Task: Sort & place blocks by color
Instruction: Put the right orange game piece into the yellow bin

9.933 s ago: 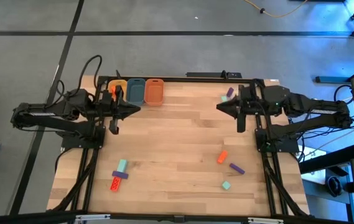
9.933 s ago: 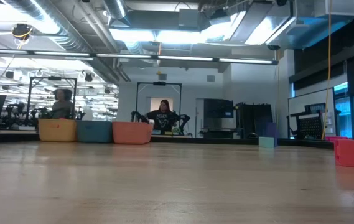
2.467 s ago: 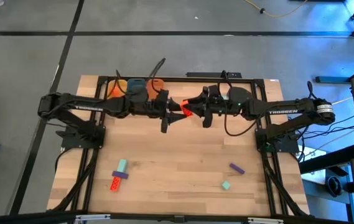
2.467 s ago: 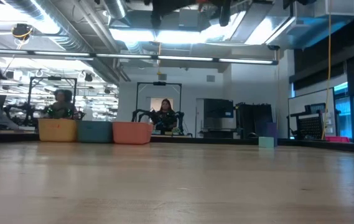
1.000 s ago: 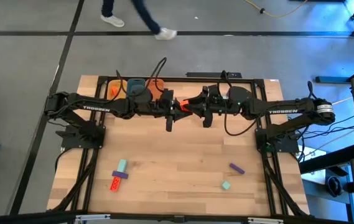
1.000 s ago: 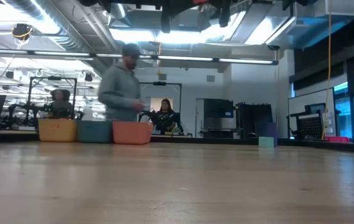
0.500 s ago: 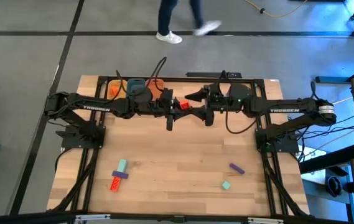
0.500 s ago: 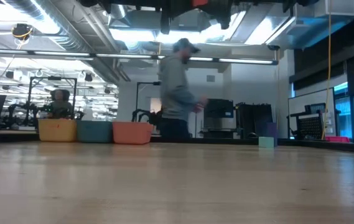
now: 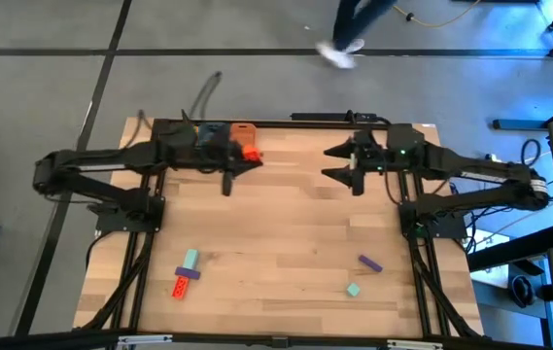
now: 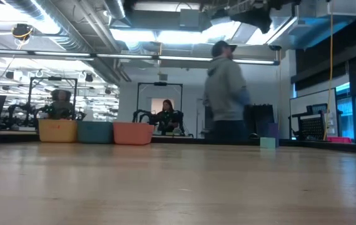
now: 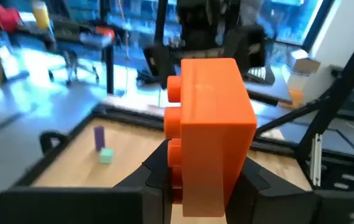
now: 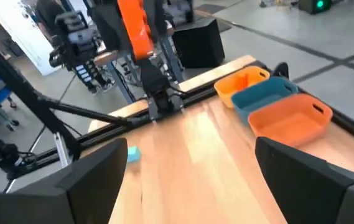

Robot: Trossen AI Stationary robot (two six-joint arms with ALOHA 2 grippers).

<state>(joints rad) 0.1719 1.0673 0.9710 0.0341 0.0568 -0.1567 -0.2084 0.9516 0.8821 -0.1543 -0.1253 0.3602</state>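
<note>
My left gripper (image 9: 247, 157) is shut on an orange-red block (image 9: 252, 153) in the air, just on the near side of the orange tub (image 9: 243, 130). The block stands large in the middle of the left wrist view (image 11: 211, 124). My right gripper (image 9: 335, 163) stands open and empty over the far right of the table, its fingers (image 12: 83, 180) wide apart. On the table near the front left lie a teal bar (image 9: 190, 259), a purple block (image 9: 188, 274) and a red block (image 9: 179, 286). A purple block (image 9: 369, 262) and a teal cube (image 9: 353, 289) lie at the front right. My left gripper pinches the orange-red block's near end (image 11: 204, 177) between its two fingers, one on the studded side and one on the side opposite. The fingers come level from the table's left. The block sticks out past the fingertips, lifted clear of the table.
A yellow tub (image 12: 242, 82), a blue tub (image 12: 270, 94) and the orange tub (image 12: 288, 118) stand in a row at the far left edge. A purple block (image 11: 99, 137) and a teal block (image 11: 106, 155) lie at the far right. A person (image 10: 226, 94) walks behind the table.
My right gripper has opened, let go of the orange-red block and drawn back toward the table's right edge. My left gripper, still shut on the block, has carried it from the middle toward the left, up to the orange tub. A person has walked past behind the table.
</note>
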